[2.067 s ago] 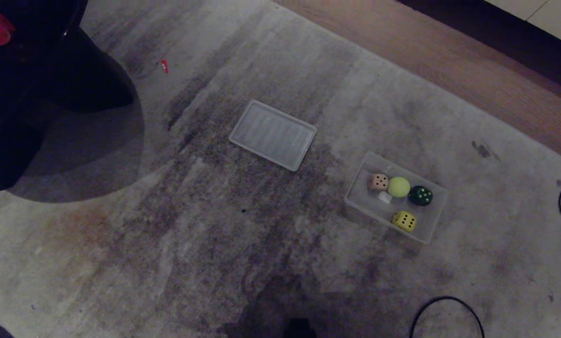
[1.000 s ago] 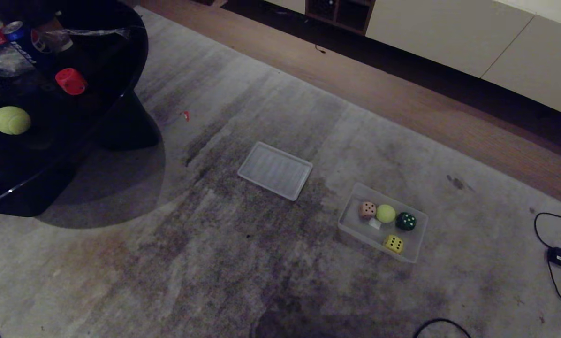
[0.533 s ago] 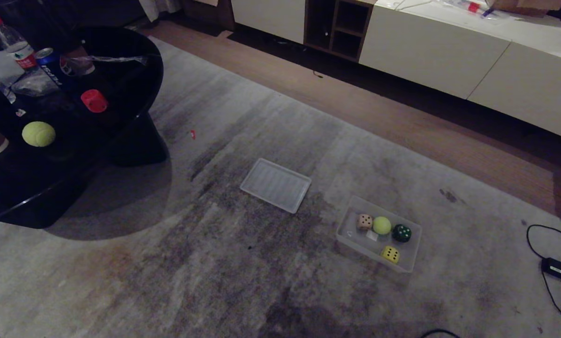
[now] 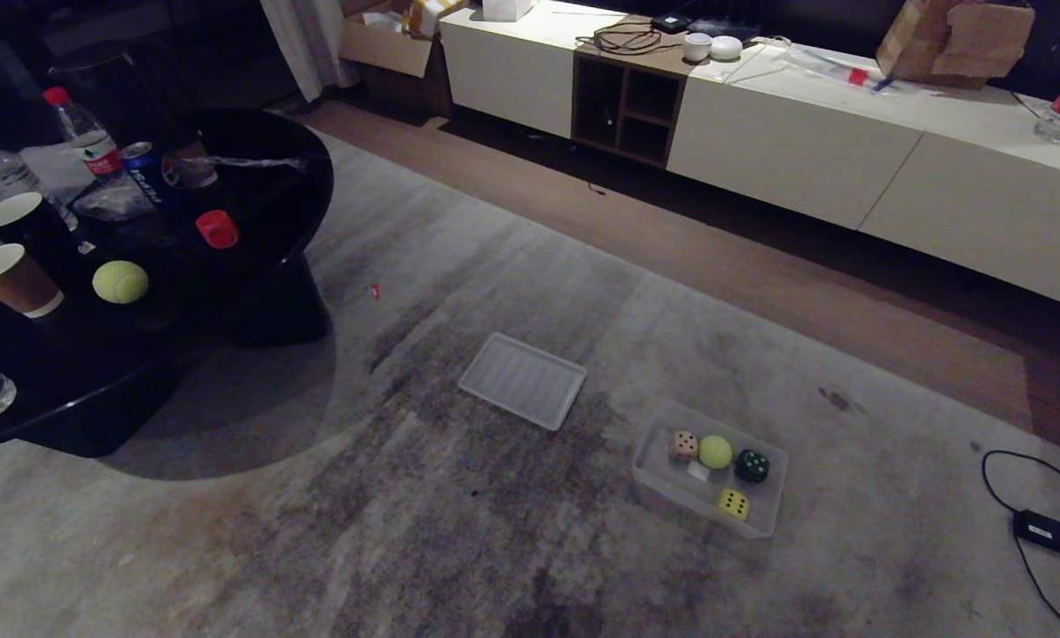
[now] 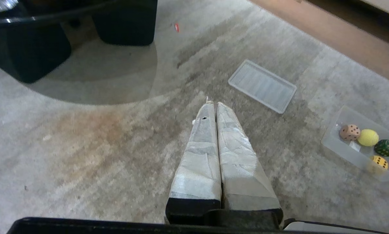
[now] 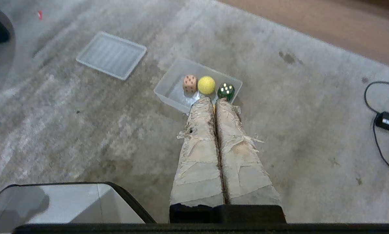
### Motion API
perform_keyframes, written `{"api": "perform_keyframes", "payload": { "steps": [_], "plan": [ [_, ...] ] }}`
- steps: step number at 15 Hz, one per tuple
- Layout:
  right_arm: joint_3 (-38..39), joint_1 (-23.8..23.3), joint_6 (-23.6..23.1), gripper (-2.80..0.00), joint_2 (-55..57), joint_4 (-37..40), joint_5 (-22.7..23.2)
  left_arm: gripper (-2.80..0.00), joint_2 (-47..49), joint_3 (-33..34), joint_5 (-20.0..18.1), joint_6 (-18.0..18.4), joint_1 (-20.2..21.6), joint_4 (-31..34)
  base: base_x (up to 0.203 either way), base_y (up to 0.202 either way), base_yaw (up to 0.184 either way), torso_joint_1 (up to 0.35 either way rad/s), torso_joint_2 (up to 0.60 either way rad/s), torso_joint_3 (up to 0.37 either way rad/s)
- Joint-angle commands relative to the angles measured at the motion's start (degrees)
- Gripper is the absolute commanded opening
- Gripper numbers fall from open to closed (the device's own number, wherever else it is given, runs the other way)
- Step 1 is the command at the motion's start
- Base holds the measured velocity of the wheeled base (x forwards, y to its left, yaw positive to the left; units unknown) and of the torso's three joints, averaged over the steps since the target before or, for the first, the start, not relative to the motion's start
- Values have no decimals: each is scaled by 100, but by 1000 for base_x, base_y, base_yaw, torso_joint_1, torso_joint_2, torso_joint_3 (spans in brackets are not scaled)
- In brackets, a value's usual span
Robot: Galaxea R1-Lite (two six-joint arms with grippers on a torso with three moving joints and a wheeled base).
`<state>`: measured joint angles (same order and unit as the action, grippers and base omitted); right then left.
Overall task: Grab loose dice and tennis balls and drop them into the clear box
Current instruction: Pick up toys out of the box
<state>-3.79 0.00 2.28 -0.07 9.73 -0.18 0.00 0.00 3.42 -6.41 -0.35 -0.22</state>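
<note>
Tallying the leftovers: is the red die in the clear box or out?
Out: the red die sits on the black table, away from the clear plastic box.

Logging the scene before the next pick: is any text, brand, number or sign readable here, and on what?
No text reads clearly.
Blue can on the black table: white lettering, too blurred to read.
Water bottle label: too small.
Power adapter sticker: too small.
Dice in the clear box: pips only, no words.
</note>
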Motion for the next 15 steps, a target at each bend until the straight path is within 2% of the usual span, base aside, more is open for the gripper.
{"api": "perform_keyframes", "payload": {
  "steps": [1,15],
  "plan": [
    [1,0,1,-280,15,3,1,-280,9,9,-8,36,0,4,0,0,0,2,-2,193],
    [1,0,-17,-280,7,3,9,-280,9,9,1,-1,0,-4,0,0,0,3,4,204]
  ]
}}
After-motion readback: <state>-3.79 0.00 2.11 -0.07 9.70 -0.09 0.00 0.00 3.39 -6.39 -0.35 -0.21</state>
